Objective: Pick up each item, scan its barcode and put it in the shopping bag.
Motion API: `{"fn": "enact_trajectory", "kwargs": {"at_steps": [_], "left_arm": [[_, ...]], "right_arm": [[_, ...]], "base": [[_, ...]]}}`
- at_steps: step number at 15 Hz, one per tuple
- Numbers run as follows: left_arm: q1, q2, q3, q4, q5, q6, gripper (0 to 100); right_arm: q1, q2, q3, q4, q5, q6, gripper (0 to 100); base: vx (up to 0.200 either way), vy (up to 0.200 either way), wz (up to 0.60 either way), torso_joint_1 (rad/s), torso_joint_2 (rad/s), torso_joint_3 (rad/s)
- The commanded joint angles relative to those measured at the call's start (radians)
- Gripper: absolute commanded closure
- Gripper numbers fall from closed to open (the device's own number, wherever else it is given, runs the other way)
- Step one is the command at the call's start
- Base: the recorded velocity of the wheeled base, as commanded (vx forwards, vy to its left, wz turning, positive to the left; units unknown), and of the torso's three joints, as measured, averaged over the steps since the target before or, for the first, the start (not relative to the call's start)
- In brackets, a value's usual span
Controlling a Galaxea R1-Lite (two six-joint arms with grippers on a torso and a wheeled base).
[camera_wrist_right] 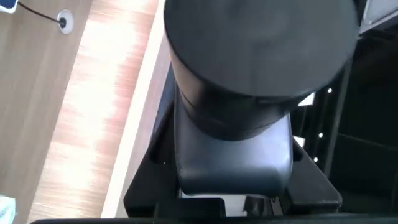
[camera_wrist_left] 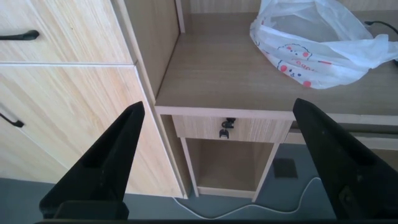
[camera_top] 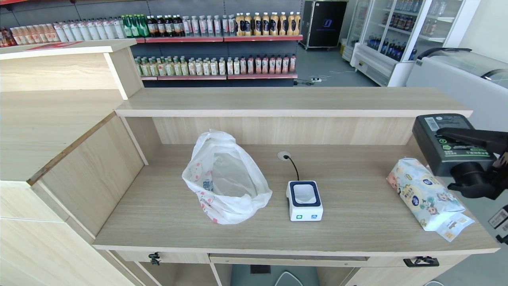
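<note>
My right gripper [camera_top: 456, 163] is clamped on the black bottle [camera_top: 456, 157], one finger across its labelled face and the other under it. The bottle lies on its side with its round cap turned back toward my wrist. I judge the closest risk to be the grip itself. The body looks smooth and bulky, so tilting it toward the reader could let it twist or slide out of the pinch.

Just below my gripper and a little inward lies the tissue pack [camera_top: 424, 194], with one corner over the edge of the counter [camera_top: 357, 234]. A low sweep inward could catch it and push it off.

Further inward from my gripper sits the scanner [camera_top: 304, 200], its window facing up. The label I can see faces up too. If the barcode is on that face, I must roll the bottle over or the scan will miss, and that roll is where a slip is most likely.

Beyond the scanner is the shopping bag [camera_top: 226, 178], slumped, with a soft, half-collapsed mouth. A bottle released at its rim could fold the plastic and land outside.

My right arm holds the bottle raised over the counter's right end. My left gripper [camera_wrist_left: 217, 168] is raised off the counter's left front corner, fingers spread wide and holding nothing. The bag is ahead of it on the counter.
</note>
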Motion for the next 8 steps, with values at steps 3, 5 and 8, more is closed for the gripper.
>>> {"fn": "enact_trajectory", "kwargs": {"at_steps": [3,5,8], "left_arm": [[0.000,0.000,0.000,0.000,0.000,0.000,0],[0.000,0.000,0.000,0.000,0.000,0.000,0],[0.000,0.000,0.000,0.000,0.000,0.000,0]], "right_arm": [[0.216,-0.147,0.033,-0.035,-0.073,-0.051,100],[0.305,-0.206,0.050,-0.161,-0.151,-0.065,100],[0.414,-0.275,0.067,-0.192,-0.280,-0.147,100]], "base": [[0.000,0.000,0.00,0.000,0.00,0.000],[0.000,0.000,0.00,0.000,0.00,0.000],[0.000,0.000,0.00,0.000,0.00,0.000]]}}
